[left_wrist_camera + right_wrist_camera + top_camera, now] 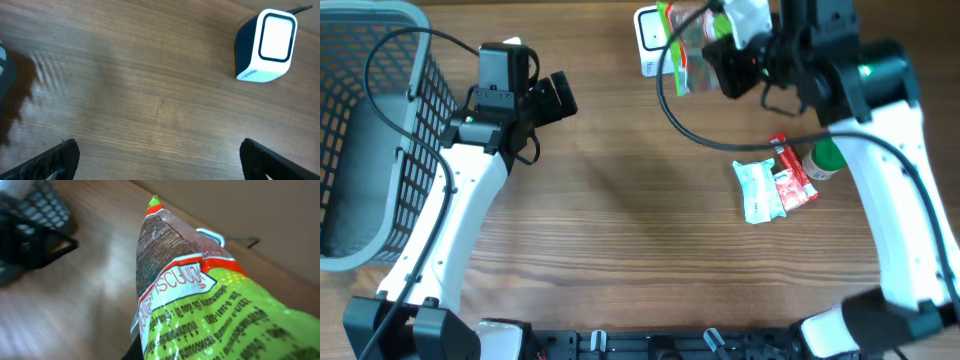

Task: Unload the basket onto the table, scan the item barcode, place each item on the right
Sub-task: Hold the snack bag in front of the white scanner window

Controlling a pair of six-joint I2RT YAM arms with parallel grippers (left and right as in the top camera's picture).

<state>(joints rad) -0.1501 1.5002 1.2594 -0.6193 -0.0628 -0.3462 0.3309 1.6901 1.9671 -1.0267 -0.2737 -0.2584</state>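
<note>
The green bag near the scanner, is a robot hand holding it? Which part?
Yes. The right gripper is shut on one end of the green bag; the left gripper holds nothing.

The snack bag gripped in the right tool is showing red and black print, inverted and blurred; none is reading legibly.

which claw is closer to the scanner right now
Right. The right claw holds the green bag beside the scanner; the left claw is open, farther away on the other side.
</note>
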